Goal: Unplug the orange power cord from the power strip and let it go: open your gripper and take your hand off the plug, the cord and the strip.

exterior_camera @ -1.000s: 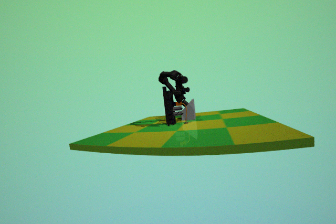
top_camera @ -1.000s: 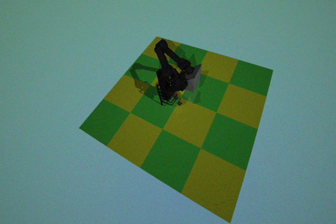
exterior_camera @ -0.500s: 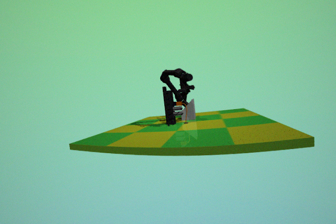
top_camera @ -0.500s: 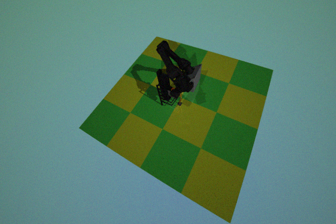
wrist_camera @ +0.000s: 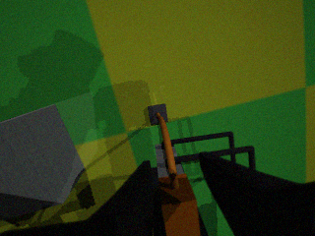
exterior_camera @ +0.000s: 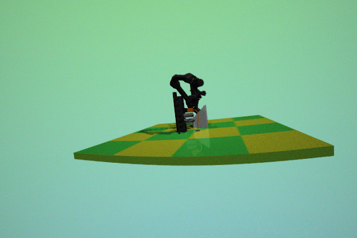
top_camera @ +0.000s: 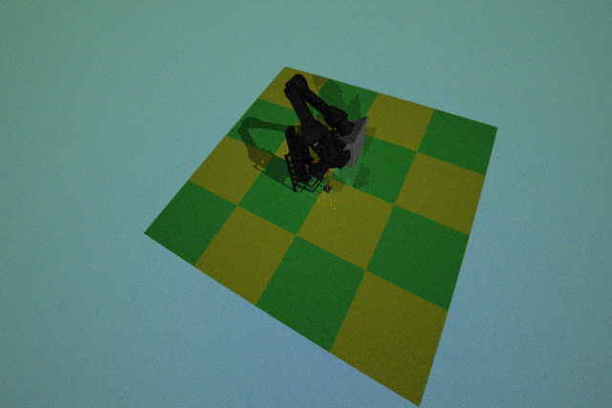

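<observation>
Wrist view shows the orange plug [wrist_camera: 179, 208] at the bottom of the picture, between the two dark fingers of the gripper [wrist_camera: 176, 162]. The fingers stand a little wider than the plug. The left finger [wrist_camera: 140, 197] lies close against it, while a sliver of green floor shows between the plug and the right finger [wrist_camera: 236, 192], so the grip is loosened and nothing is clamped. From the plug's top the orange cord [wrist_camera: 166, 140] runs away to a small dark square block [wrist_camera: 157, 114] on the floor.

Just past the plug sit a grey piece and some thin dark frame bars [wrist_camera: 217, 145].

In the exterior view the plug [exterior_camera: 189, 110] hangs above the floor, just beside the tall black power strip [exterior_camera: 178, 112], which stands upright. Whether its prongs are clear of the socket is too small to tell. Below it, grey plugs [exterior_camera: 188, 120] stick out of the strip's side. The cord [exterior_camera: 197, 115] loops down in front of a grey wedge-shaped block [exterior_camera: 202, 117] standing near the strip.

Everything rests on a checkered floor slab [exterior_camera: 259, 140] of green and yellow squares, with the arm's shadows across it. Around the slab is a plain blue-green backdrop.
</observation>
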You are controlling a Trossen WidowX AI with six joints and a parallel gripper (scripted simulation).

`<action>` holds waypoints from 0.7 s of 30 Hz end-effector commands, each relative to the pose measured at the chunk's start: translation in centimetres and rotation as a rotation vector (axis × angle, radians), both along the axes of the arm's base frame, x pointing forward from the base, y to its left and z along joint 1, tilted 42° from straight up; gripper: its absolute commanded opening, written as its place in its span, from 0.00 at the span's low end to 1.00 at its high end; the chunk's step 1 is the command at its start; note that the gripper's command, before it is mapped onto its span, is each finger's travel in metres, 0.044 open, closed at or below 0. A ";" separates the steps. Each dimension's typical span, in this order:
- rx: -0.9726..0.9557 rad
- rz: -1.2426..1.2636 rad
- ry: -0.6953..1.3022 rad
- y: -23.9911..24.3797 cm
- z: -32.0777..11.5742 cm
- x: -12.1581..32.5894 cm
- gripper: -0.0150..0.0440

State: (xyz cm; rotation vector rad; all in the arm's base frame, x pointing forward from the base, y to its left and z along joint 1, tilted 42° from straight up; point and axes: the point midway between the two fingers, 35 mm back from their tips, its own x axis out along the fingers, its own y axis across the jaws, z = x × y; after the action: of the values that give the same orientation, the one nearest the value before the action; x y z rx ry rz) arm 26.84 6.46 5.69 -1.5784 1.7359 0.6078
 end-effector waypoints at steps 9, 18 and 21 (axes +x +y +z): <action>-0.007 0.023 0.006 0.4 0.7 0.0 0.53; -0.007 0.023 0.006 -0.6 1.6 -0.2 0.53; -0.007 0.023 0.006 -0.9 1.9 -0.3 0.53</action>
State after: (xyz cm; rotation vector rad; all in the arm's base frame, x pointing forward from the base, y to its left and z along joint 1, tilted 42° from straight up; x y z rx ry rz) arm 26.72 6.07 7.00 -1.5990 1.7300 0.6206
